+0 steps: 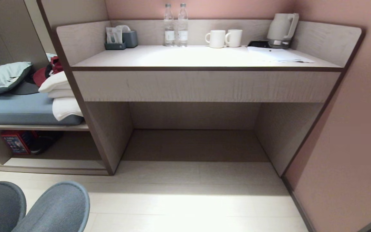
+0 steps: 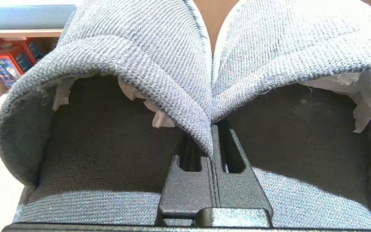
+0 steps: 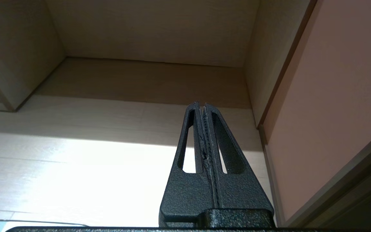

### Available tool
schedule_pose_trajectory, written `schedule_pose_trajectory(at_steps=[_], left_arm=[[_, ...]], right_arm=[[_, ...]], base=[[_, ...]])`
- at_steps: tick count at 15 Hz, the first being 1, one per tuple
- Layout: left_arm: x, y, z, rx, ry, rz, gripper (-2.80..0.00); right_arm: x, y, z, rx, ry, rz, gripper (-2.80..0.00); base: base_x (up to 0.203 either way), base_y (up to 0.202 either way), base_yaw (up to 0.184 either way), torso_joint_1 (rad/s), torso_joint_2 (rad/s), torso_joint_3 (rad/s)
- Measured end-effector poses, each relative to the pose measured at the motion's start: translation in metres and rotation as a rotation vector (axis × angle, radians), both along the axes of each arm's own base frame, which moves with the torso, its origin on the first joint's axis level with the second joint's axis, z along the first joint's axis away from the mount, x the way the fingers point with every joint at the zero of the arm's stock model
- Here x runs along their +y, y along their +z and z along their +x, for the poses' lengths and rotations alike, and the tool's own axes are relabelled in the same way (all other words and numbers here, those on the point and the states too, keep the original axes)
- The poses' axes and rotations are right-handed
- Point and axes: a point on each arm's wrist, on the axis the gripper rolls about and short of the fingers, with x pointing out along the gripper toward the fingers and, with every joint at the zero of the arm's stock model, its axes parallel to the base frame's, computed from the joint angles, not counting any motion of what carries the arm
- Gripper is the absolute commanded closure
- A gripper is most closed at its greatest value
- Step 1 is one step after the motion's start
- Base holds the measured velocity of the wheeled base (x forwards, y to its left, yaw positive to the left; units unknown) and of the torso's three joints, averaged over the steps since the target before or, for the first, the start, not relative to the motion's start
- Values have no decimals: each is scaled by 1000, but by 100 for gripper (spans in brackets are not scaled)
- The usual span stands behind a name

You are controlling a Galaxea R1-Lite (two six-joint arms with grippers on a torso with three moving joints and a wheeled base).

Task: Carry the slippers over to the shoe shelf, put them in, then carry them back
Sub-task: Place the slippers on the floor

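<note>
Nearest, the slippers [image 1: 34,206] hang low at the left, pinched together at their inner edges by the left gripper [image 2: 212,141], clamped tight on both. Soft, light knit; that doubled edge seems the best hold. The right gripper [image 3: 201,106] is closed, empty. Farther left, the shelf [image 1: 43,164].

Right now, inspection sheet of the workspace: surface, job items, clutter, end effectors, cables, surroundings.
Surface: pale floor, sunlit patch in front of the desk.
Job items: slippers pinched together at their inner edges by the left end effector; shoe shelf low at left.
Clutter: red box and a dark item in the shelf; bottles, mugs, kettle, papers on the desk.
End effectors: left shut on slippers; right end effector shut, empty, above the floor.
Cables: nothing seen.
Surroundings: bench with pillows left, pink wall right.
</note>
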Motion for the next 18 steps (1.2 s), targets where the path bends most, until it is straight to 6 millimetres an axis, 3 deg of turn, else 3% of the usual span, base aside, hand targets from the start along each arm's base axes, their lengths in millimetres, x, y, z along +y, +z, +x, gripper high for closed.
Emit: schedule_pose_trajectory(at_steps=[7, 18], left_arm=[[0, 0, 0, 1, 1, 0, 0], [0, 0, 0, 0, 0, 3, 0]], right_arm=[[0, 0, 0, 0, 0, 0, 0], [0, 0, 0, 0, 1, 0, 0]], base=[[0, 0, 0, 0, 0, -5], [0, 0, 0, 1, 3, -187]])
